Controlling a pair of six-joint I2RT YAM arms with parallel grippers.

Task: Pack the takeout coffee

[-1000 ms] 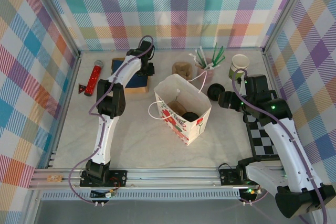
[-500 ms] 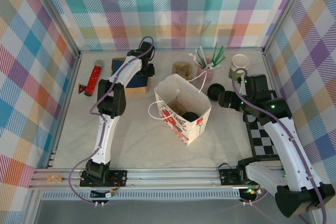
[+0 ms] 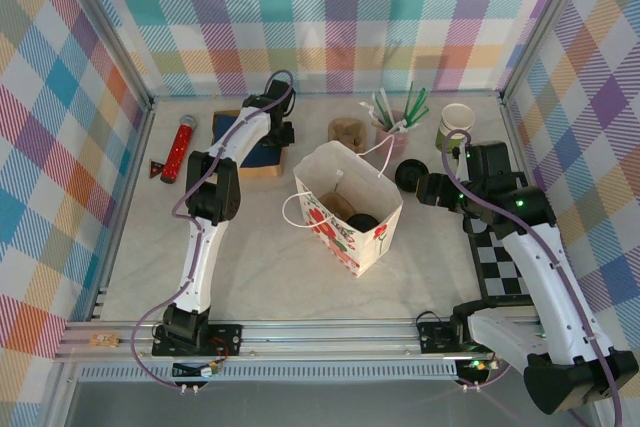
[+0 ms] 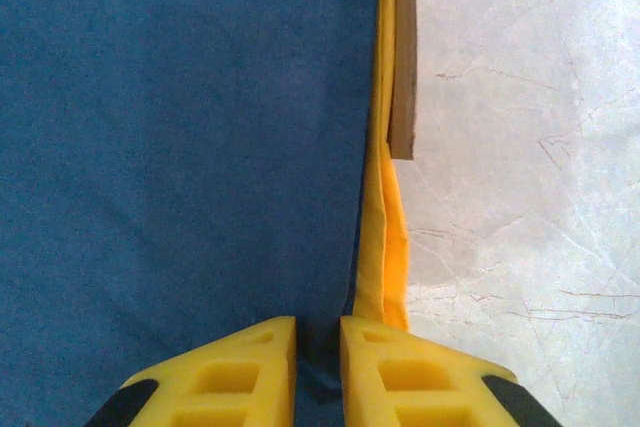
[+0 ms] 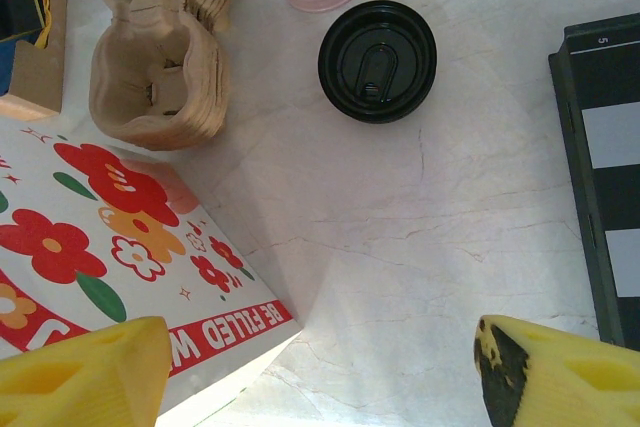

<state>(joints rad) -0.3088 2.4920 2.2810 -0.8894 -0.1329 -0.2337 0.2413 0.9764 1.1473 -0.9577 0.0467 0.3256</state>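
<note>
At 12 o'clock from the wide-apart right gripper (image 5: pixel 320 372) lies a loose black lid, bare table (image 5: pixel 430 237) between, bag (image 5: pixel 100 227) edge at 9; left gripper (image 4: pixel 318 352) fingers nearly together.

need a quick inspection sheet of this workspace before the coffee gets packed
surface: pale marbled table, no spills seen
job's things: loose black lid on the table beside the paper bag, a black-topped item and a brown one in it
clutter: pulp carrier, pink cup of straws, cup stack, blue item, red tube, checkered board
grippers: right gripper open, short of the loose lid; left gripper at the blue item's edge, jaws nearly together, grip unclear
cables: purple cable along each arm, no snag seen
surroundings: plaid walls, metal frame
</note>
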